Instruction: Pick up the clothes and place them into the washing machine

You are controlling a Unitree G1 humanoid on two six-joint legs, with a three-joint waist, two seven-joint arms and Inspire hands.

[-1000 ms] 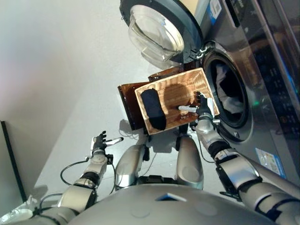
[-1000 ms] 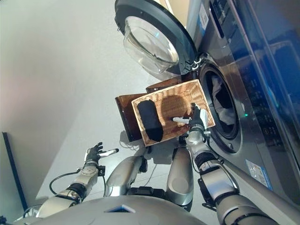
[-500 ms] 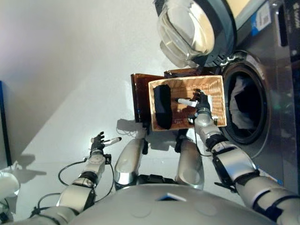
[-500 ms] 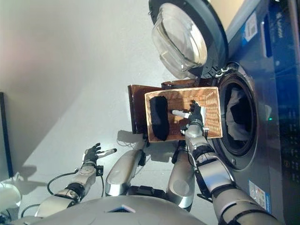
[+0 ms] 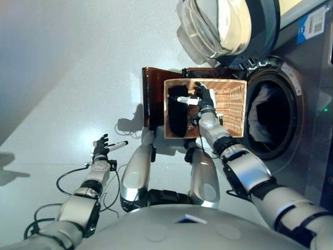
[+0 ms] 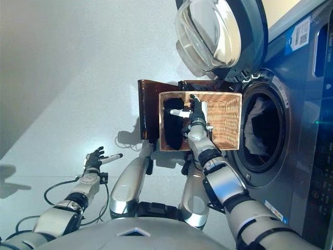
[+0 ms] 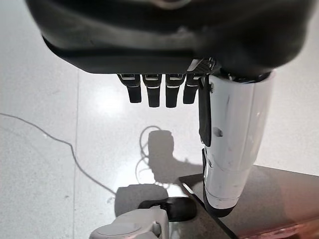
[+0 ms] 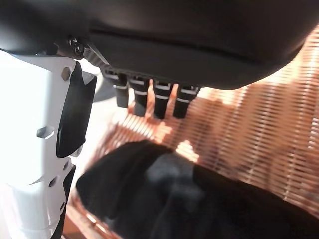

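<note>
A dark garment (image 5: pixel 176 115) lies at the left end of a wicker basket (image 5: pixel 232 107) standing on a brown stool (image 5: pixel 152 94) in front of the washing machine (image 5: pixel 312 94). The drum opening (image 5: pixel 273 117) is open and holds light and dark clothes; its round door (image 5: pixel 223 26) is swung up. My right hand (image 5: pixel 202 99) hovers over the basket beside the dark garment (image 8: pixel 164 199), open, fingers straight, holding nothing. My left hand (image 5: pixel 101 148) is low at the left above the floor, open and idle.
The pale floor (image 5: pixel 67 78) spreads to the left of the stool. The open door (image 6: pixel 218 28) juts out above the basket's far side. The washing machine's grey front (image 6: pixel 307 156) fills the right side.
The camera has shifted. My right hand has moved across the basket from its right part toward the dark garment at the left end. The left hand stays low and open.
</note>
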